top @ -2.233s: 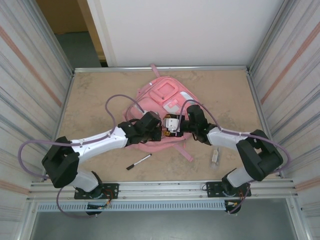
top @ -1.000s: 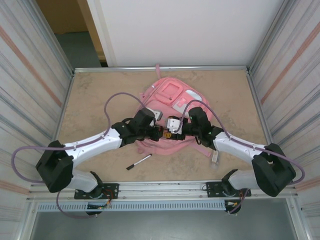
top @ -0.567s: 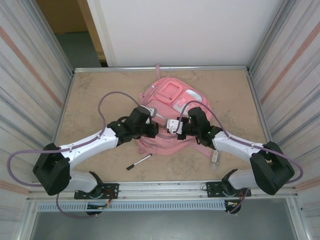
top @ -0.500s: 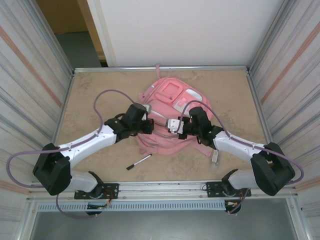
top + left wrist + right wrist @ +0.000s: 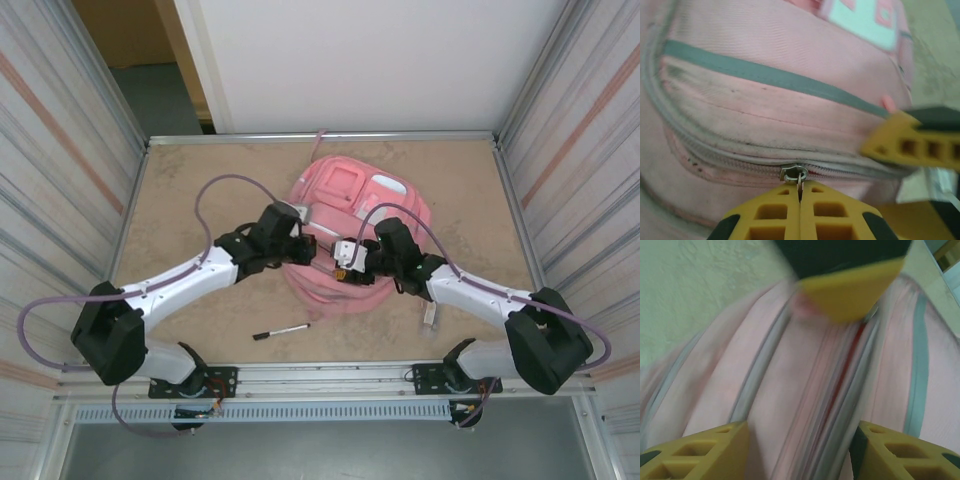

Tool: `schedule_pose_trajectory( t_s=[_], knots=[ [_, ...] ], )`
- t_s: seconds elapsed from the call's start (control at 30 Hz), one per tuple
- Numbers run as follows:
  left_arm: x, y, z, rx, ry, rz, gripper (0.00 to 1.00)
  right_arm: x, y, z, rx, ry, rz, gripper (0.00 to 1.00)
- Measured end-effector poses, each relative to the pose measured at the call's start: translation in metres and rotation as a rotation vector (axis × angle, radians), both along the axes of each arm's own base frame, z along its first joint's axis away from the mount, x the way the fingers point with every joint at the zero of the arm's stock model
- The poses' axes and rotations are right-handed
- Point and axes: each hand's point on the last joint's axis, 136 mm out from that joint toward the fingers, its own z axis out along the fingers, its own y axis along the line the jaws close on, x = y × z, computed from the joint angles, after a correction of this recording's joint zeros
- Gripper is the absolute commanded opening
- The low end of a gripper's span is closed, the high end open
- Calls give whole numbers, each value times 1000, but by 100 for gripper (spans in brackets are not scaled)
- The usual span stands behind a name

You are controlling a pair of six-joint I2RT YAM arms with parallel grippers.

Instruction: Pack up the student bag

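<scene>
Pinching metal zipper pull (image 5: 796,173) on pink fabric backpack (image 5: 350,190), left gripper (image 5: 800,192) is clamping tight.
Zip (image 5: 730,162) is running sideways toward wide-jawed right gripper (image 5: 800,437).

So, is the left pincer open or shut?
Shut: the left pincer is closed, with no gap, on the zip pull of the bag.

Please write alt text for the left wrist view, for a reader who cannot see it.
The left pincer, shut, pinches the metal zipper pull of the pink student bag, whose fabric lies behind it. Another yellow finger shows at the right edge.
</scene>
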Motion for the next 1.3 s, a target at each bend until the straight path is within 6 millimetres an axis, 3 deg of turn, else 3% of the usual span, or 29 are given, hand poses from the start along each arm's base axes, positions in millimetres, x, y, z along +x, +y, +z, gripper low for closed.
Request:
schedule_pose_trajectory(
  t_s=[0.03,0.17,0.23,0.33,0.4,0.53,0.67,0.73,0.8,0.93,1.0,1.03,1.1,1.2,1.3],
  knots=[
    [-8,-7,0,-8,9,-25,0,3,1,1,11,-2,-13,51],
    [-18,-17,1,-35,32,-42,0,10,1,-4,23,20,-45,7],
    [-16,-15,-1,-38,34,-29,0,14,0,-4,27,17,-61,1],
    [-10,-9,-1,-39,24,-8,0,17,-2,-2,29,5,-56,0],
    [-3,6,-4,-46,17,27,0,15,-2,-2,26,-5,-32,0],
    [35,60,-13,-51,19,170,0,4,3,-5,1,-37,72,0],
    [79,121,-32,-32,29,351,0,-18,5,-24,-89,-29,188,0],
    [84,133,-47,-43,72,376,0,-23,5,-28,-115,-29,216,1],
    [74,124,-58,-52,110,336,0,-25,4,-30,-127,-28,228,3],
    [37,70,-51,-60,101,127,1,-25,4,-30,-129,-35,234,6],
    [18,51,-39,-65,69,26,19,-26,4,-30,-125,-31,237,2],
    [13,48,-33,-66,43,0,33,-26,3,-30,-124,-28,237,0],
    [6,50,-19,-74,-29,-32,43,-26,3,-29,-120,-27,246,0],
    [-1,63,-11,-53,-153,-53,53,-30,1,-27,-116,-31,267,0],
    [-7,74,-18,-21,-252,-79,55,-35,-1,-27,-139,-51,299,0]
  ],
)
